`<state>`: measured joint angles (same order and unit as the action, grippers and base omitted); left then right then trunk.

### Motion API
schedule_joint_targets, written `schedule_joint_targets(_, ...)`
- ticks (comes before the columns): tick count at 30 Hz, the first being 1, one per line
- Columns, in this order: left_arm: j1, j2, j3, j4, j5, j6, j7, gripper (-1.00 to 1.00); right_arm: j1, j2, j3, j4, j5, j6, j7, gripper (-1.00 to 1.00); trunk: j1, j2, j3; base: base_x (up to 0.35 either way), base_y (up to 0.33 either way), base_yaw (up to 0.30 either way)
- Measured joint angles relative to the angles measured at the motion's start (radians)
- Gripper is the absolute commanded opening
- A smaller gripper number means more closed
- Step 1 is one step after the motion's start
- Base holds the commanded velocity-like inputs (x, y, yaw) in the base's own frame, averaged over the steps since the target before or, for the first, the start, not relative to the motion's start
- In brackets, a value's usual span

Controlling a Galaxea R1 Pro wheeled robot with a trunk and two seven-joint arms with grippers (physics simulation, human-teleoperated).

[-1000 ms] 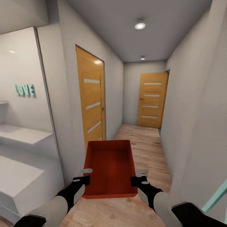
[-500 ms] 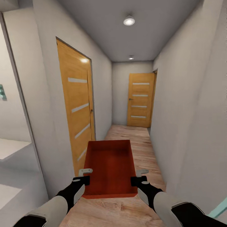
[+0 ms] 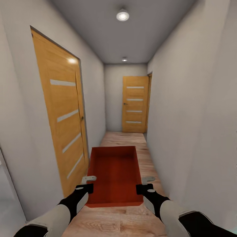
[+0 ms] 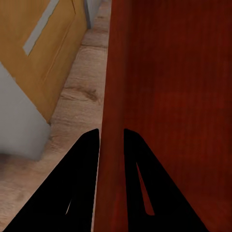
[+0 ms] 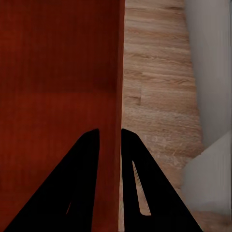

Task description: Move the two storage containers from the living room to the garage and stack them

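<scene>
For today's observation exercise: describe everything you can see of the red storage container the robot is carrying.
The storage container is an orange-red, open-top rectangular box with plain smooth walls, empty inside. It is held level above the wood-plank floor of a narrow hallway. The left claw pinches its left wall and the right claw its right wall, each with one finger inside and one outside.

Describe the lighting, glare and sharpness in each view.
Head view: two ceiling lights glow, one glaring on the near door; edges soft. Left wrist view: gripper fingers pure black against the storage container wall. Right wrist view: likewise, floor planks slightly blurred.
</scene>
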<state>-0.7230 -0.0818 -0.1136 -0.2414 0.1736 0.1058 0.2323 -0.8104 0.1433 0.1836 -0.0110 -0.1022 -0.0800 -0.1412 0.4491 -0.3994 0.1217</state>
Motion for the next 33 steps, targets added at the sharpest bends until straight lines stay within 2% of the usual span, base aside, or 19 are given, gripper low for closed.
schedule_joint_targets(7,0.0,-0.022,-0.002,0.0,0.0,0.0,0.033,-1.0,0.0,-0.022,-0.004,0.0,0.002,0.0,0.031,-1.0,0.0,0.0,0.0,0.323,0.098,-0.036)
schedule_joint_targets(29,0.0,-0.004,0.0,0.0,0.0,0.0,0.007,-1.0,0.0,-0.004,-0.001,0.0,0.0,0.0,0.005,-1.0,0.0,0.0,0.0,0.323,0.096,-0.001)
schedule_joint_targets(33,0.0,0.001,0.0,0.0,0.001,0.0,-0.001,-1.0,0.0,0.0,0.0,0.0,0.001,0.001,-0.001,-1.0,0.0,0.0,0.0,0.323,0.089,-0.141)
